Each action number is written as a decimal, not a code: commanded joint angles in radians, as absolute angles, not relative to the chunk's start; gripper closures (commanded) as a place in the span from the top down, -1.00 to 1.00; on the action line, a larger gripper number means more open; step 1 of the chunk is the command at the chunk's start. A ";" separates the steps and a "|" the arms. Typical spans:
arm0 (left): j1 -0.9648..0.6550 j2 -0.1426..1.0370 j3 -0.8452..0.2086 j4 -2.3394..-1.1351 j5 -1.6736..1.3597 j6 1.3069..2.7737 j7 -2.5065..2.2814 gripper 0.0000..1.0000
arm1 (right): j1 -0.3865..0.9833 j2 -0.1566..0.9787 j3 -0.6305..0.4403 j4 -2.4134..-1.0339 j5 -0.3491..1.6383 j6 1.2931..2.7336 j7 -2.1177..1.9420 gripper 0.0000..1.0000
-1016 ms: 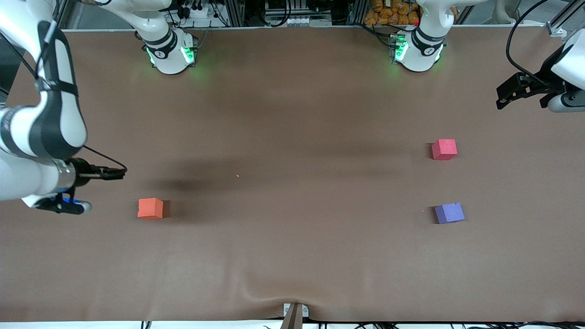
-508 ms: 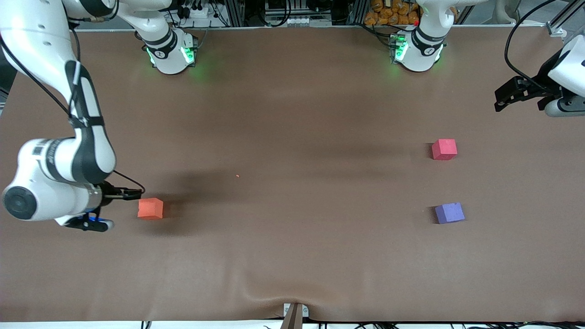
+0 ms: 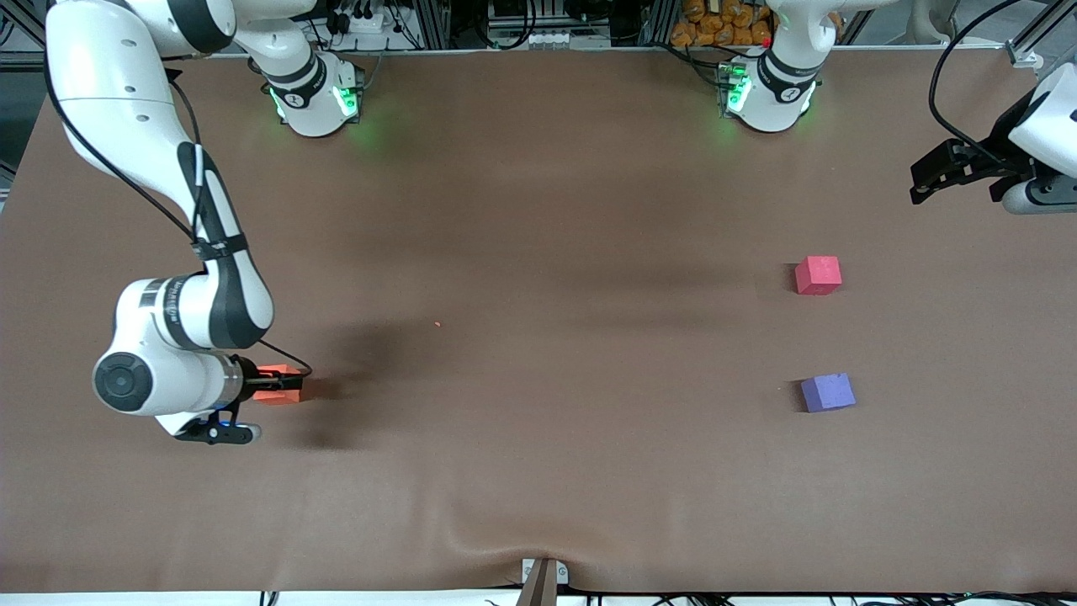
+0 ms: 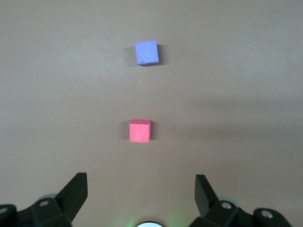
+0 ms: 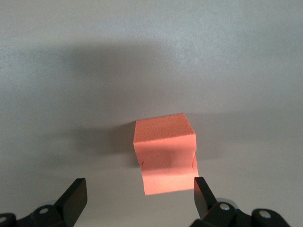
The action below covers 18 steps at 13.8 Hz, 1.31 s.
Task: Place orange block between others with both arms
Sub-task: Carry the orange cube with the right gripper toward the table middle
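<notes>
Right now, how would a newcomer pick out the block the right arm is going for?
Start at the right arm's end of the table. There the right pincer hangs open over the orange block. It is the only cube at that end; the crimson cube and purple-blue cube sit toward the left arm's end.

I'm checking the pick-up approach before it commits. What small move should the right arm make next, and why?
Probably lower the right gripper a little further, then close. Its jaws are open over the orange block, which sits on the table below the fingers but not yet gripped. The left gripper waits open above the red block and purple block, whose gap is the goal.
</notes>
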<state>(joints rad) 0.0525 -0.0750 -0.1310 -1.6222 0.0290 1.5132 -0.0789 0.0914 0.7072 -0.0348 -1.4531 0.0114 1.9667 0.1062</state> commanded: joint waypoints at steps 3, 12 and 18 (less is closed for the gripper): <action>0.049 -0.067 -0.143 -1.603 0.041 1.494 -0.075 1.00 | 0.091 0.724 -0.037 -1.459 -0.049 2.000 0.046 1.00; 0.061 -0.066 -0.140 -1.600 0.043 1.494 -0.065 1.00 | 0.101 0.726 -0.037 -1.542 -0.101 2.102 0.046 1.00; 0.081 -0.066 -0.129 -1.579 0.061 1.496 -0.060 1.00 | 0.103 0.726 -0.037 -1.551 -0.100 2.118 0.066 0.00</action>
<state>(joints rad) 0.0642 -0.0738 -0.1241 -1.6171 0.0337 1.5095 -0.0788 0.0980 0.7360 -0.0371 -1.5364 -0.0787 2.1075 0.0514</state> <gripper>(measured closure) 0.000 0.203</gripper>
